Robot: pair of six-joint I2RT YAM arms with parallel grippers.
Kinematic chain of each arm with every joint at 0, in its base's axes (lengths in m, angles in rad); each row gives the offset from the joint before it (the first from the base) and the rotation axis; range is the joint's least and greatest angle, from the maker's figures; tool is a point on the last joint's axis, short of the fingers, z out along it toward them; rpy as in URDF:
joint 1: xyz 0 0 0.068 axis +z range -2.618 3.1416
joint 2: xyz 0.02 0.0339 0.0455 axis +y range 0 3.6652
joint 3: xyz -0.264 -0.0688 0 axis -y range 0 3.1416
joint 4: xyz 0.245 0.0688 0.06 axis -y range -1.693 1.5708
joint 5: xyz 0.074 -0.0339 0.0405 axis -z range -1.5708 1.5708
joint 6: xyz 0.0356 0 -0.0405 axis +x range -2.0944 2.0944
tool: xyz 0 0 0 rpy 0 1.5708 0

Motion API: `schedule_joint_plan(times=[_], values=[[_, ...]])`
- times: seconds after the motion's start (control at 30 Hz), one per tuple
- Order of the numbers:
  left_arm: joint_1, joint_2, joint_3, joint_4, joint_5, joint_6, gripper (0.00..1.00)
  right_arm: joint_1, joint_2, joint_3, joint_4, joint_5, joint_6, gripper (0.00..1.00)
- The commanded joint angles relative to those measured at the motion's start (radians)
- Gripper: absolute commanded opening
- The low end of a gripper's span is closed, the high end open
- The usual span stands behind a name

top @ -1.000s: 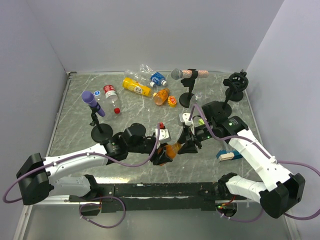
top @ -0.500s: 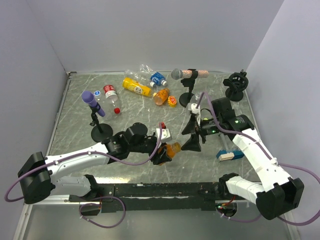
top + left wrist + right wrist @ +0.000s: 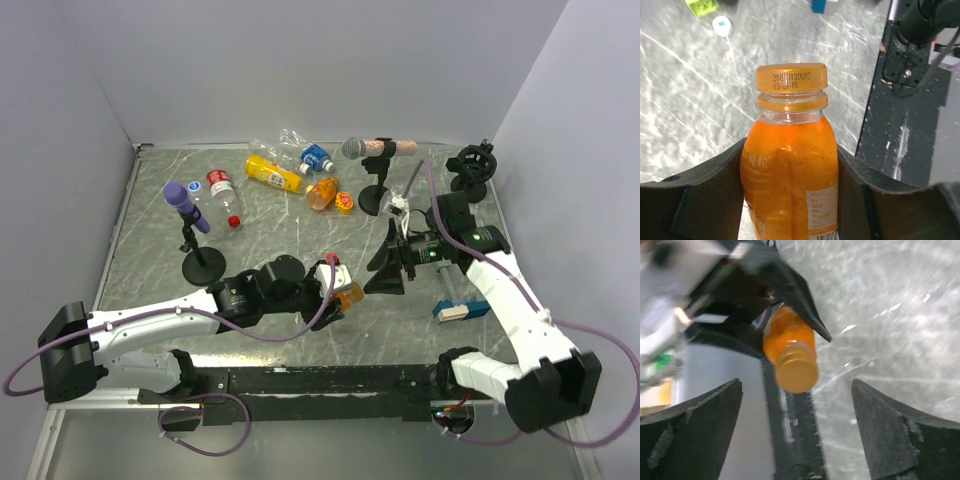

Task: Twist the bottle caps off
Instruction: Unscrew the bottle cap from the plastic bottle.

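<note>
Left end effector (image 3: 332,302) is closed around the belly of a stubby orange bottle (image 3: 788,165), holding it above the table (image 3: 260,235) about midway along the near edge, neck aimed at the right end effector (image 3: 796,437), whose jaws stand wide and clear of it. The bottle looks like thin clear plastic full of orange drink. It probably has some weight, is fairly firm while sealed, and could dent under a hard squeeze. Its glossy label may slip if twisted against. The cap (image 3: 792,77) is a short, rigid, orange-brown disc with a printed skirt, sitting above a matching collar ring (image 3: 792,102). The best hold is likely across that skirt, above the ring. More bottles, one yellow (image 3: 272,175), lie near the far edge.
</note>
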State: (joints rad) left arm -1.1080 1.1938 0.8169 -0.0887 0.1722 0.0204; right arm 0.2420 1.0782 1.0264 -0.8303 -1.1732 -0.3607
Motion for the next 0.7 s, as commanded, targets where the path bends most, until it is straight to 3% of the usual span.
schedule_joint_plan(times=[0.0, 0.37, 0.67], values=[[-0.049, -0.003, 0.054, 0.012, -0.169, 0.042, 0.24, -0.004, 0.104, 0.041, -0.096, -0.029, 0.068, 0.99], [-0.062, 0.041, 0.090, 0.032, -0.214, 0.058, 0.24, 0.059, 0.135, -0.002, -0.024, 0.020, 0.126, 0.95], [-0.064, 0.056, 0.099, 0.046, -0.209, 0.055, 0.24, 0.072, 0.180, 0.012, -0.024, 0.017, 0.128, 0.71]])
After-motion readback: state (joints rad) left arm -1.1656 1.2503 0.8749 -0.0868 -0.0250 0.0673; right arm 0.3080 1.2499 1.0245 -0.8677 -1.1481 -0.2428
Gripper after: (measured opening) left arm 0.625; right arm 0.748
